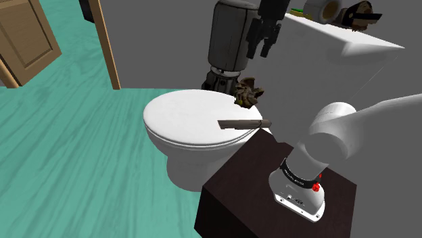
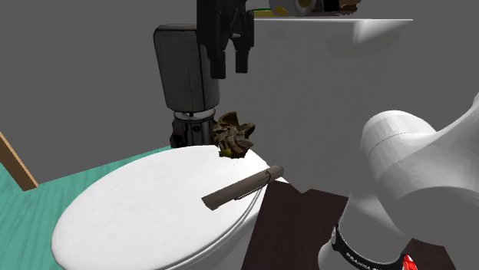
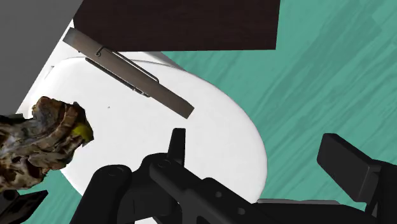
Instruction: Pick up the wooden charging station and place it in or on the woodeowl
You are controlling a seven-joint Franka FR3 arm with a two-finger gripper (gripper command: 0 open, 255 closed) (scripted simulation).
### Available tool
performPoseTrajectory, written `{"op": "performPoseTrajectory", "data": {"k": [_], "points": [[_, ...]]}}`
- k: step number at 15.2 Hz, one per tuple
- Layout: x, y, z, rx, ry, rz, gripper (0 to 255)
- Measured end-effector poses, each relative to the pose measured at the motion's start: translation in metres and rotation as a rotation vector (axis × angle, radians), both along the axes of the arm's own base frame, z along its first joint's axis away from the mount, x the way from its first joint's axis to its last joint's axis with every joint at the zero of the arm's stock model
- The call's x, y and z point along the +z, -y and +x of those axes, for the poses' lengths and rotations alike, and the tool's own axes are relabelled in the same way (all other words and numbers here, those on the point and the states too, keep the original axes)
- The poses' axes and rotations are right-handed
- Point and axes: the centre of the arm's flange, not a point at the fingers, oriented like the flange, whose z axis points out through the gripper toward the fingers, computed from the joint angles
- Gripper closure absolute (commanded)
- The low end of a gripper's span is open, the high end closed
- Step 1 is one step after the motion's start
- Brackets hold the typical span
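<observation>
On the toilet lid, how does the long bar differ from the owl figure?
The bar is long, flat, plain grey-brown; the owl figure is lumpy, mottled brown. The bar lies near the stand; the owl figure sits by the tank. Both rest on the toilet lid.

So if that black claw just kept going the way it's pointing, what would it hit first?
Probably the white toilet lid, close to one end of the grey-brown slab; depth is hard to judge.

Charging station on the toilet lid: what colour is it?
Dull grey-brown, plain. The charging station shows best in the second exterior view.
</observation>
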Motion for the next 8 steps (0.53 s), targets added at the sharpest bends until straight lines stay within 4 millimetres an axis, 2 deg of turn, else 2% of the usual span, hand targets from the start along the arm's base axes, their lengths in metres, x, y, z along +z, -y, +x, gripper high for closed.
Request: {"op": "performPoseTrajectory", "data": {"k": [1,3,8], "points": [[0.000,0.000,0.000,0.000,0.000,0.000,0],[-0.014,0.004,-0.005,0.034,0.007,-0.002,0],[-0.074,0.022,-0.016,0.172,0.037,-0.012,0]]}}
